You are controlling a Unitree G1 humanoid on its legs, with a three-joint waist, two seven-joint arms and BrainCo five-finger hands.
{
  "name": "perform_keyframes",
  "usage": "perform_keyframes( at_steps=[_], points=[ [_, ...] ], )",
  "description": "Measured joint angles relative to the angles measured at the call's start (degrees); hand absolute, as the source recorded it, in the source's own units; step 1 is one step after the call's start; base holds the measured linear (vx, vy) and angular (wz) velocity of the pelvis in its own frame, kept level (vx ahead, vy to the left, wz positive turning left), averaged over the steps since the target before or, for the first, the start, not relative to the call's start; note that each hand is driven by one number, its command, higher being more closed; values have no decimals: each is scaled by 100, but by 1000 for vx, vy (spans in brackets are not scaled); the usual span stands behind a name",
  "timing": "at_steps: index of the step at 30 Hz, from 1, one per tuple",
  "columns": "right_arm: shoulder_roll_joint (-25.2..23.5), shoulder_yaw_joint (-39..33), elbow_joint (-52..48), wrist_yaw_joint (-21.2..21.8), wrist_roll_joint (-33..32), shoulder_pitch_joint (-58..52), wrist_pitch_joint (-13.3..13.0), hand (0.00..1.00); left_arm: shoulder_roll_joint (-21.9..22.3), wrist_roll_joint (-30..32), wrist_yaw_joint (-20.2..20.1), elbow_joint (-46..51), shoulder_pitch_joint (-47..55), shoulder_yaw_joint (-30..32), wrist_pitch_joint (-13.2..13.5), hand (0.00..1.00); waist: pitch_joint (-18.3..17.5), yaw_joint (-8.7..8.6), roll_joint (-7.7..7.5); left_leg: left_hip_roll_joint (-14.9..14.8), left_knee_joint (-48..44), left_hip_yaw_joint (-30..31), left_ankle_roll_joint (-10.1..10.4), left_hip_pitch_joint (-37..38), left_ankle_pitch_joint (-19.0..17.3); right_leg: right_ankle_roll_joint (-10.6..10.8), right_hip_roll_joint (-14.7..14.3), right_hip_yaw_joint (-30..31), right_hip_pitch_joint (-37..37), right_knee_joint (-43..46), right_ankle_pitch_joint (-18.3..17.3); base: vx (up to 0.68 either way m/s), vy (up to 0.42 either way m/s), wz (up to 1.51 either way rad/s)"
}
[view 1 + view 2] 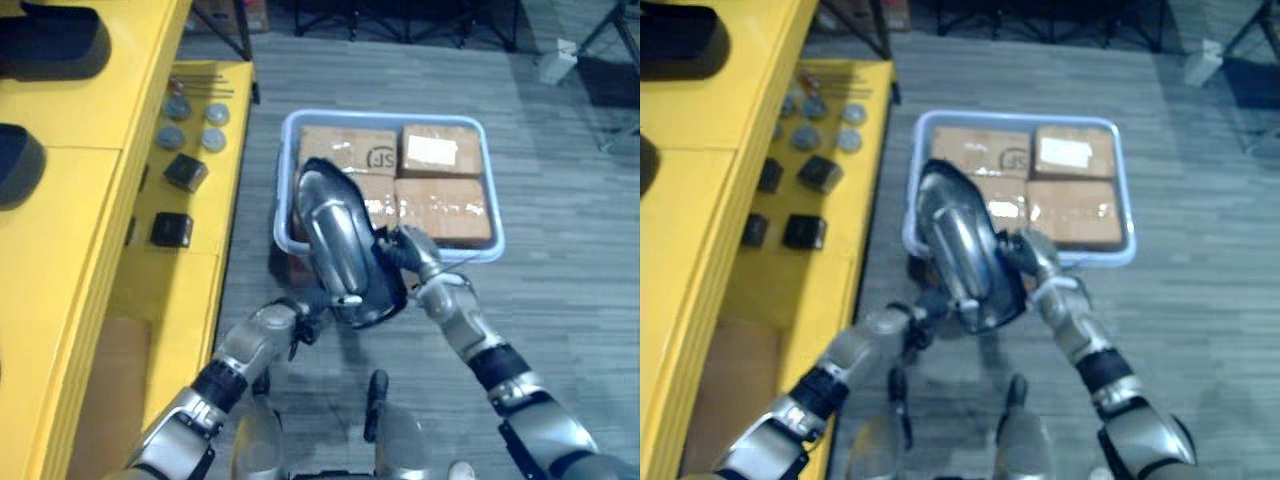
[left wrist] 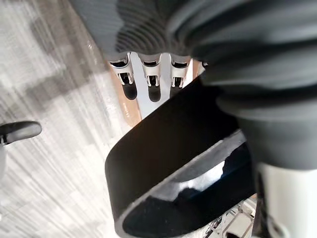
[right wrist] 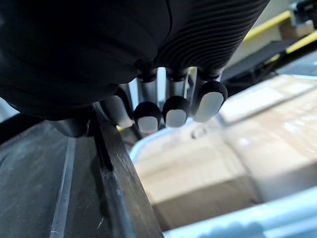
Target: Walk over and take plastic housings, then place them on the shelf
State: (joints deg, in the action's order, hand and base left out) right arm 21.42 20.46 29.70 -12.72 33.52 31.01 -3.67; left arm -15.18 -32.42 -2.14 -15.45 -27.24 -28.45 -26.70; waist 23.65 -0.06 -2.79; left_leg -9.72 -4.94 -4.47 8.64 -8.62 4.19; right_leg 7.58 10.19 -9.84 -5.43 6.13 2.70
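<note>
Housing (image 1: 345,250), long axis running away, rests on straight fingers of left robot hand (image 1: 302,322), right robot hand (image 1: 420,255) curled on its edge; shelf (image 1: 165,285) lies left of both.

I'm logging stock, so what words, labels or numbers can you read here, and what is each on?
Round dark stamp on the far-left cardboard box: too blurred to read.
White label on the far-right cardboard box: print too small to read.
Plastic housing, pale tote, yellow shelf: no text visible.
</note>
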Motion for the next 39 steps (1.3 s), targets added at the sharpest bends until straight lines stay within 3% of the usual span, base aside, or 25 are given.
perform_keyframes(
  at_steps=[7, 9, 11, 13, 14, 19, 21, 26, 39],
  points=[
    [38, -7, 1, -347, -38, 28, -119, 100, 10, -114, 187, -164, -199, -211, 100, 0, 0, -53, 0, -41, -34, 239, 23, -151, 17, -43, -73, -167, 40, -27, -91, -3, -21, 14],
    [33, -5, 0, -373, -133, 28, -121, 100, 60, -166, 470, -270, -201, -214, 306, 0, 0, -53, 1, -40, -33, 251, 24, -144, 18, -18, -72, -176, 40, 12, -109, 34, -9, 5],
    [33, -29, -1, -458, -186, -25, -141, 100, 215, -373, 1038, -488, -201, -169, 710, 0, 1, -60, 1, -39, -28, 283, 24, -141, 19, -20, -72, -175, 40, 72, -135, 45, -6, 7],
    [-8, -133, -25, -510, -242, -149, -185, 100, 303, -427, 1282, -577, -201, -138, 878, 0, 1, -61, 1, -35, -22, 311, 24, -139, 19, -35, -72, -163, 40, 121, -174, 34, 5, 11],
    [-26, -192, -50, -582, -256, -297, -227, 100, 359, -583, 1426, -625, -194, -112, 987, 100, 1, -64, 1, -26, -16, 356, 24, -138, 19, -49, -72, -108, 41, 171, -224, 28, 11, 16],
    [-296, -305, -273, -780, -485, -850, -258, 100, 516, -764, 1779, -777, 34, 100, 1513, 100, 2, -68, 3, -25, 70, 402, 50, -38, 39, -44, -69, -93, 49, 353, -404, 6, -4, 7],
    [-461, -305, -390, -914, -613, -1132, -268, 100, 665, -825, 2055, -827, 178, 177, 1898, 100, 2, -66, 3, -25, 115, 409, 63, -15, 48, -27, -68, -97, 50, 376, -447, 0, 0, 0],
    [-839, -288, -621, -1204, -745, -1520, -268, 100, 712, -795, 2381, -876, 293, 318, 2297, 100, 2, -69, 3, -25, 269, 404, 72, 100, 88, -16, -63, -102, 75, 429, -541, 29, -15, 1],
    [-1040, -225, -899, -1464, -804, -1994, -405, 100, 659, 92, 2240, -954, 316, 181, 2514, 100, -32, -99, -35, -14, 496, 292, 73, 438, 89, -2, -60, 55, 284, 353, -586, 32, 0, -2]
  ],
)
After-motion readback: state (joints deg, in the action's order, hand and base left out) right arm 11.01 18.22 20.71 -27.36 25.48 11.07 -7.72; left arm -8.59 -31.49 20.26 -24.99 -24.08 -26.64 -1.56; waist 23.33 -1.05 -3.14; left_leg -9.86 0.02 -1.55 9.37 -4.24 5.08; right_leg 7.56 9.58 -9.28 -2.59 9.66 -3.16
